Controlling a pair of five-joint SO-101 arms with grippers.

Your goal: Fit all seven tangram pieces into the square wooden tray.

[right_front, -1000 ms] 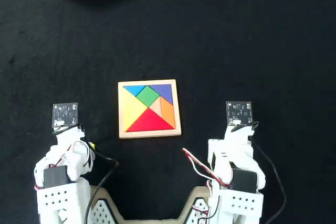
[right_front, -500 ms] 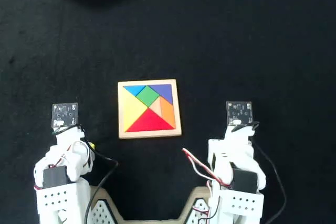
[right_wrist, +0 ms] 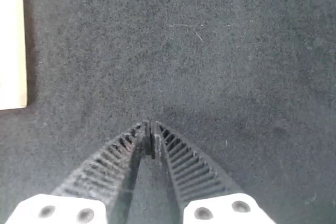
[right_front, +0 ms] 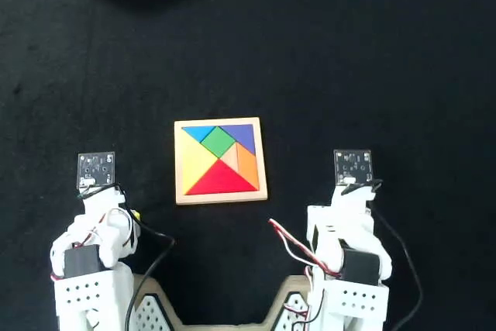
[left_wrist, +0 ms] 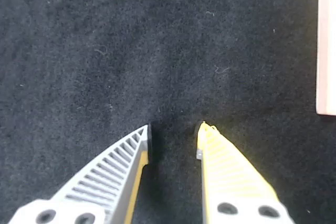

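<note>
The table is covered in black cloth (right_front: 372, 67), matt and felt-like, its nap fuzzy and flecked with pale lint in the wrist views. The square tray (right_front: 222, 198) is pale bare wood with a smooth, dull rim. The tangram pieces (right_front: 222, 180) look like painted wood, flat-coloured and smooth with little sheen. The left gripper (left_wrist: 175, 129) is ribbed matt plastic, one side pale grey, the other yellow. The right gripper (right_wrist: 151, 128) is ribbed black plastic, also matt.
</note>
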